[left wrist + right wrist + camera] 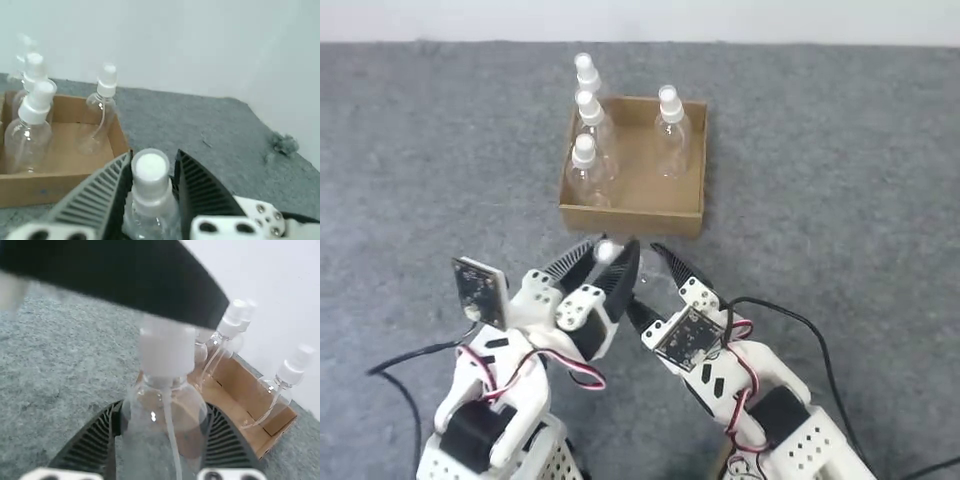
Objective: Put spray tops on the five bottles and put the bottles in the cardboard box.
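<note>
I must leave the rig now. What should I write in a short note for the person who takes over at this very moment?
Left gripper: opening around the spray top of the fifth bottle.
Right gripper: shut on that bottle's body, just in front of the cardboard box.
Done: three capped bottles stand in the box. A fourth capped bottle is at its far left corner; I cannot tell if it is inside or behind.
Left: I cannot see if the top is fully on. Finish it, put the bottle in the box, check the fourth.
</note>
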Tool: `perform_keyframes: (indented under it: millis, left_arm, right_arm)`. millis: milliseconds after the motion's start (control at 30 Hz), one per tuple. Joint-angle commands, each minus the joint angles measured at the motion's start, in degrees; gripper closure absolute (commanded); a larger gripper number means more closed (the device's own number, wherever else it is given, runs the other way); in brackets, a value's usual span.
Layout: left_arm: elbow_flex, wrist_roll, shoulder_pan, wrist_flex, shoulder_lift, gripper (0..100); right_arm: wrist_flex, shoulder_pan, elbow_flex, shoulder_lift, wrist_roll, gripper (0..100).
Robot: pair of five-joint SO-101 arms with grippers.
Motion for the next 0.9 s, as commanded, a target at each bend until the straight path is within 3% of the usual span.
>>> perform_keyframes:
  millis: [0, 267, 633, 867]
  left_arm:
    - [-0.6, -1.1, 0.9, 0.5, -0.8, 87]
    - [-1.3, -1.0, 0.6, 0.7, -0.9, 87]
    - [-10.5, -0.9, 0.6, 10.7, -0.9, 87]
    - [-14.0, -0.9, -7.0, 11.8, -0.9, 87]
  right_arm:
    - [-1.6, 0.7, -2.8, -1.7, 0.1, 91.9]
    - [-1.6, 0.7, -2.8, -1.7, 0.1, 91.9]
    - [-1.7, 0.7, -2.8, -1.7, 0.1, 91.9]
    - [-1.8, 0.7, -2.8, -1.7, 0.1, 91.9]
